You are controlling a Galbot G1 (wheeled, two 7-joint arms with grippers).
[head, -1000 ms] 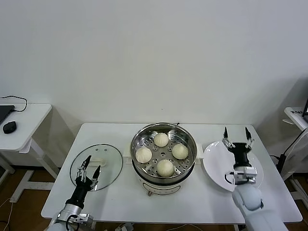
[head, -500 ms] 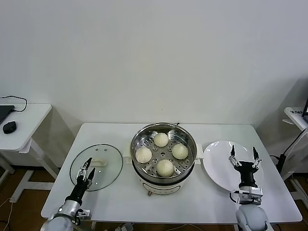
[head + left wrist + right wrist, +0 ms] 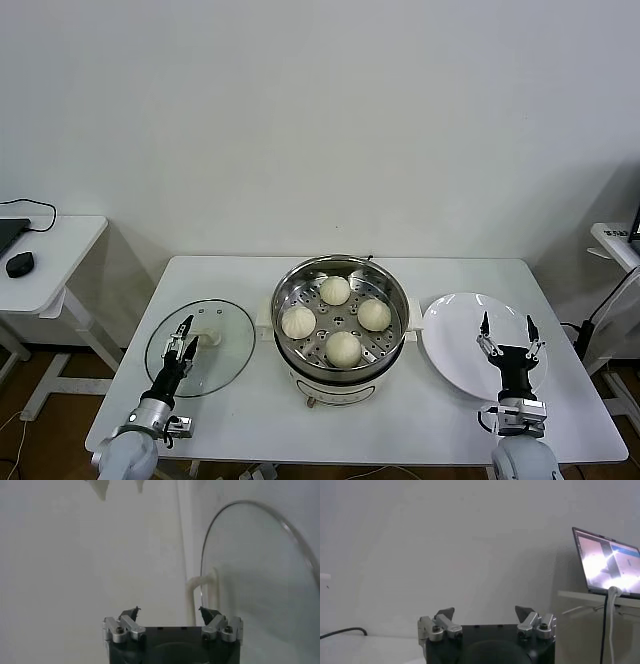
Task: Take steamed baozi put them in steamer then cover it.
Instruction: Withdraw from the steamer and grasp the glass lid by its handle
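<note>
Now, all four steamed baozi sit on the perforated tray inside the steamer at the middle of the worktop, so I judge the covering is what's left. The cover lies flat on the worktop just left of the steamer, its cream handle running roughly side to side.

My left claw is over the near-left part of the glass, fingers parted and holding nothing, with the handle just ahead of it and slightly toward the steamer. In the left wrist view the handle stands beyond the fingertips, off toward one finger rather than centred in the gap, so I'd expect to need a small sideways shift before closing.

My right claw hangs wide open and empty over the white plate, on the far side of the steamer from the cover. The left arm is plainly the nearer one for the lift.
</note>
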